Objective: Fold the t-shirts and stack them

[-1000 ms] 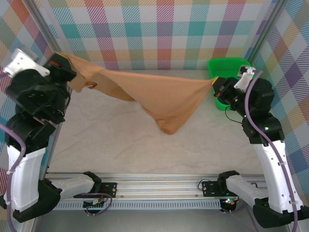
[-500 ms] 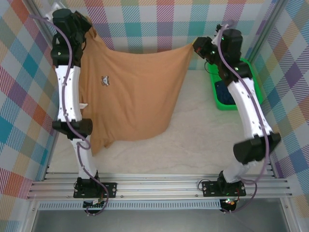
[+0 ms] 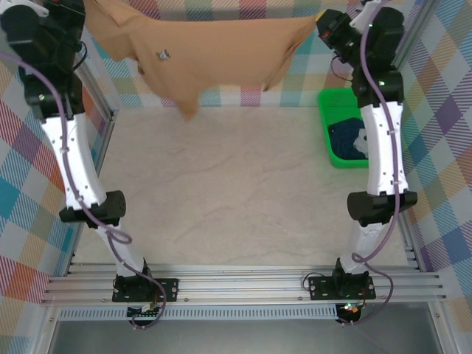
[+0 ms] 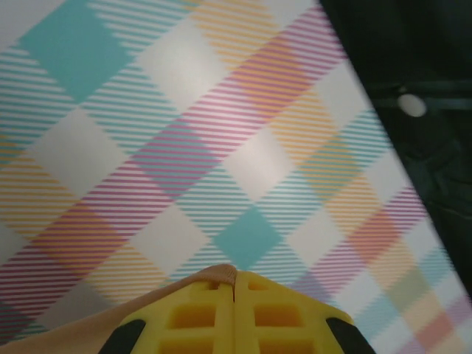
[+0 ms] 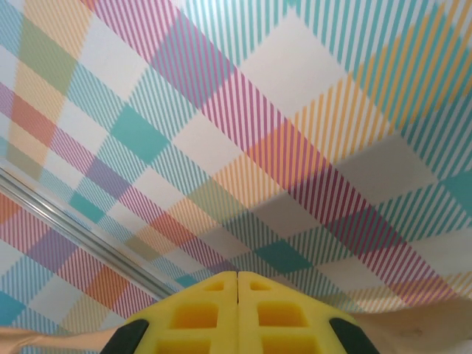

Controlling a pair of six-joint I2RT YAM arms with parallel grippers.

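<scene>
Both arms are stretched up near-straight, wrists at the top edge of the top view. The left gripper [image 3: 80, 9] is clamped on one upper corner of the tan t-shirt [image 3: 214, 40], and the right gripper [image 3: 322, 24] is clamped on the opposite corner. In both wrist views the yellow fingers [image 4: 199, 317] are pressed together with tan cloth at the tips and the plaid wall [image 5: 221, 110] behind. The shirt hangs spread between the grippers, high up, with its lowest fold clear of the table [image 3: 221, 192]. The navy t-shirt [image 3: 345, 137] sits in the green basket [image 3: 332, 99] at the far right. Half a second ago both arms were lower and the shirt hung down low over the table. A second ago the arms were folded low with the shirt stretched between them.
</scene>
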